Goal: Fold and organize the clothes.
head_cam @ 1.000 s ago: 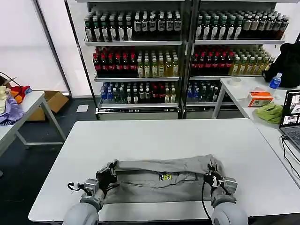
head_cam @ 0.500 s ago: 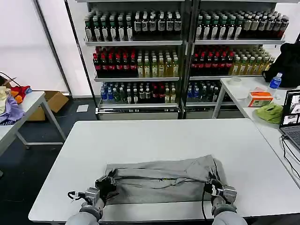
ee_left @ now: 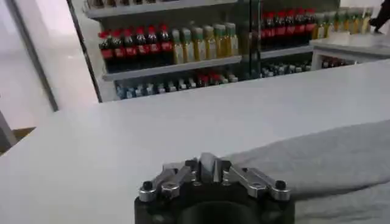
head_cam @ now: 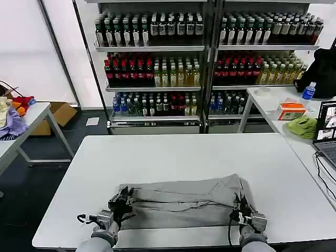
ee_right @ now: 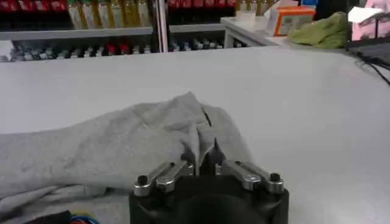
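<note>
One light grey shirt of the clothes (head_cam: pixel 184 202) lies folded into a long band near the front of the white table (head_cam: pixel 173 157). Its chest print is hidden. My left gripper (head_cam: pixel 123 200) sits at the band's left end, open by the grey cloth. In the left wrist view the left gripper (ee_left: pixel 207 165) has its fingers open, and the shirt (ee_left: pixel 329 164) spreads away beside it. My right gripper (head_cam: pixel 240 206) is at the right end. In the right wrist view the right gripper (ee_right: pixel 204 159) is open at a raised fold of the shirt (ee_right: pixel 122 146).
Both grippers are close to the table's front edge. A side table on the right carries a lime-green cloth (head_cam: pixel 302 126), an orange box (head_cam: pixel 290 111) and a laptop (head_cam: pixel 326 126). Coloured fabrics (head_cam: pixel 13 118) lie on a table at left. Bottle shelves (head_cam: pixel 157 63) stand behind.
Both grippers have opened and let go of the cloth. The upper layer has come down over the shirt, covering the chest print, and the band now lies flatter.
</note>
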